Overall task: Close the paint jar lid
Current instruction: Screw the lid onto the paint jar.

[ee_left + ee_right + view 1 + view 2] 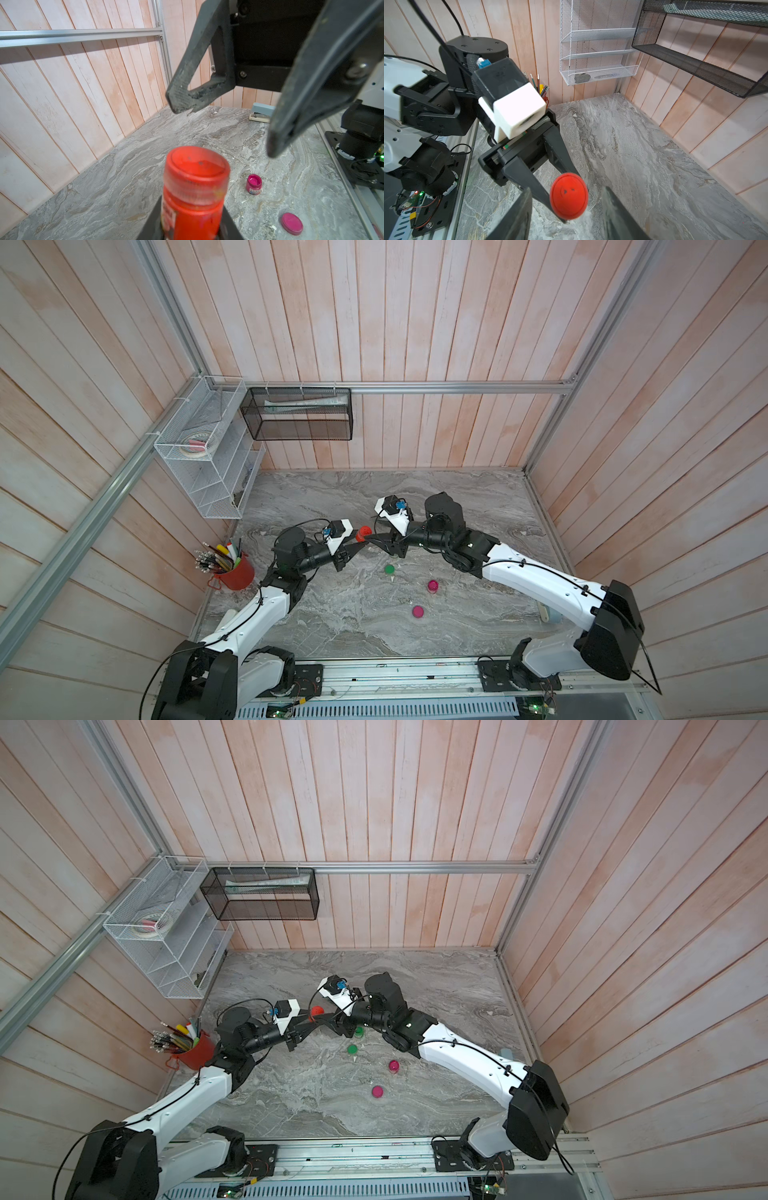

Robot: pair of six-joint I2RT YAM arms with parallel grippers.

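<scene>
Left wrist view: left gripper [189,228] is pinching the body of the red paint jar [193,199], with the red lid [196,164] sitting on top. Can't tell if the lid is screwed tight. Right gripper [226,124] is just beyond the lid, jaws spread, touching nothing. Right wrist view: the lid sits between the spread fingers [519,214], with a gap on both sides. In both top views the jar is held off the bench [332,489], around mid-bench, between the two arms. Nearer and to the right on the bench: open magenta jar [433,585] and loose magenta lid [417,611].
</scene>
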